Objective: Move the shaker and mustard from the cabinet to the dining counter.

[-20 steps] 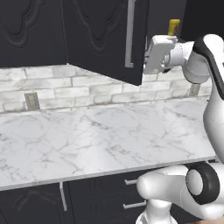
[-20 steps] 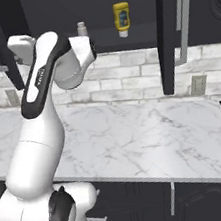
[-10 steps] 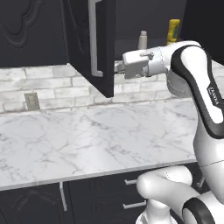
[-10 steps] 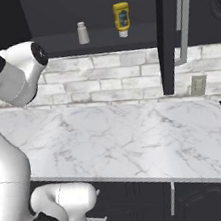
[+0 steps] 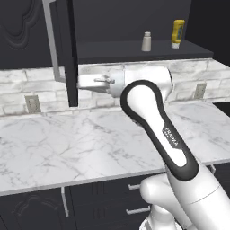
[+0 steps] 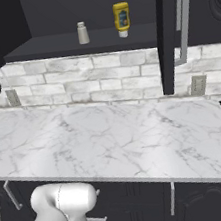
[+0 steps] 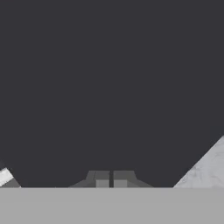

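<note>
The small grey-silver cylindrical shaker (image 5: pixel 146 41) stood upright on the black wall cabinet's shelf (image 5: pixel 134 48), near the front edge. The dull yellow mustard squeeze bottle (image 5: pixel 178 33) stood cap-down toward the shelf's right end, dark label unreadable. The white arm (image 5: pixel 155 130) reached left, its two-finger gripper (image 7: pixel 111 178) closed and empty beside the open door (image 5: pixel 68 49).

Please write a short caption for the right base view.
Open cabinet above a marble worktop, with shaker and mustard on its shelf.
</note>
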